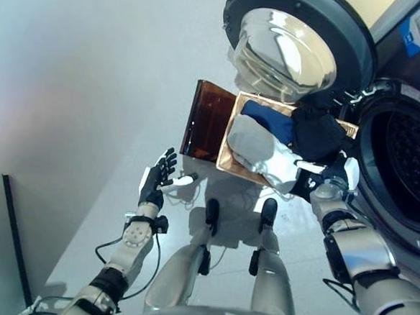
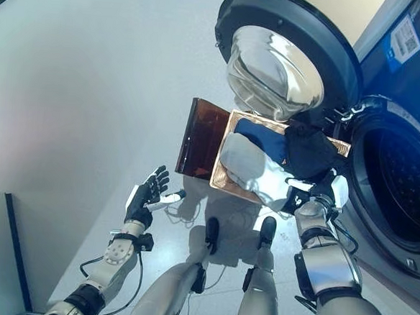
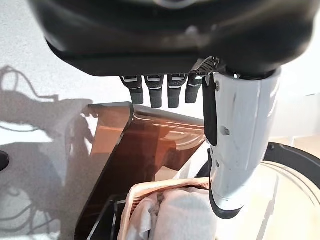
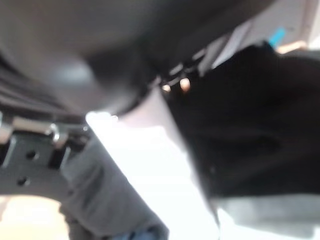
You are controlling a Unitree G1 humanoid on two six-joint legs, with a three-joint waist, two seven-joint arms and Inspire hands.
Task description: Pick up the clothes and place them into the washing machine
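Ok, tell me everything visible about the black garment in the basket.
The black garment is dark, soft, crumpled cloth, heaped at the basket's end nearest the open washing machine. It lies beside blue cloth and grey cloth. The right hand is at its near edge; whether it grips the garment cannot be told.

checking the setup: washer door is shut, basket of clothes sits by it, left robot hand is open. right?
Not quite: the washer door is swung open, as the left eye view shows. The basket of clothes sits by it, and the left robot hand is open.
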